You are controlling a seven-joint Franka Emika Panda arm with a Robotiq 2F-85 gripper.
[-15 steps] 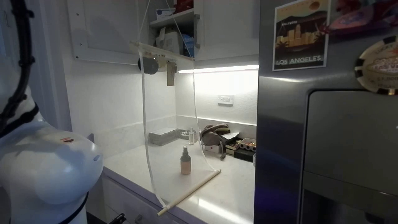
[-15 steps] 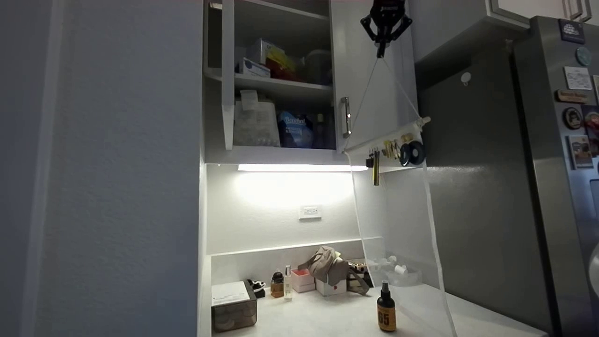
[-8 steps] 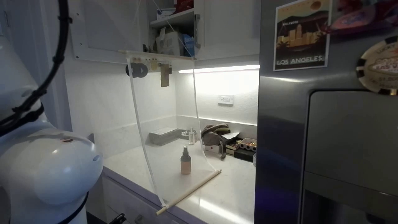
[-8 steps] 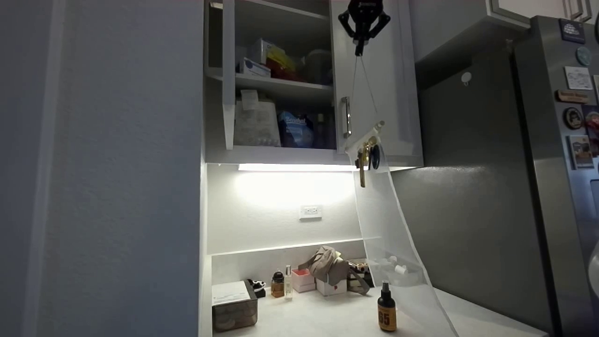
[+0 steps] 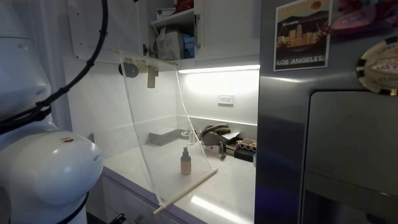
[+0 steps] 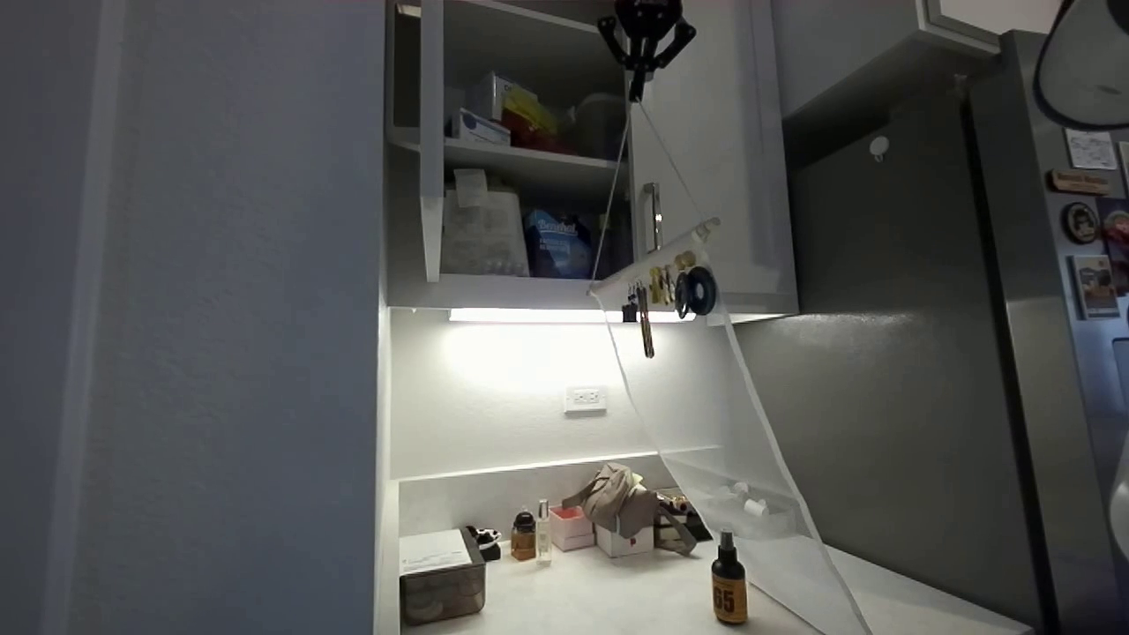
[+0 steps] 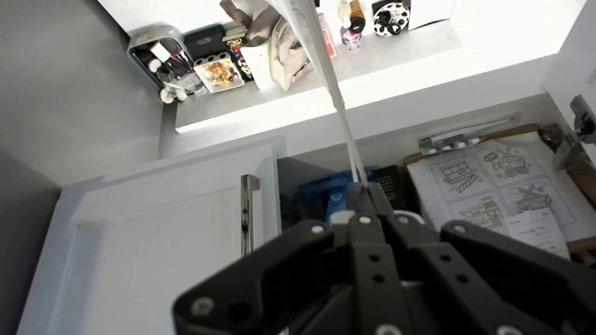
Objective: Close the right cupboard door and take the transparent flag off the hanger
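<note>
Clear plastic — the transparent flag [image 5: 158,118] hangs at a slant above the tabletop [image 5: 239,183]; the hand [image 6: 637,88] is pinched closed on its white cord [image 7: 350,139], high in front of the shelves [image 6: 534,154]; gold pieces [image 6: 657,285] and dark discs [image 6: 702,291] dangle along the white top rod [image 6: 666,253]; the tan bottom rod [image 5: 186,191] slants over the tabletop's front edge, one end jutting past it, though I can't tell whether it touches; the right cupboard door [image 6: 714,115] stands closed, the left cupboard door [image 6: 430,141] wide open; in an exterior view I see an upright spray bottle [image 5: 185,163] through the flag — farther back, brown cloth [image 6: 616,501] sits among small boxes [image 6: 624,541].
</note>
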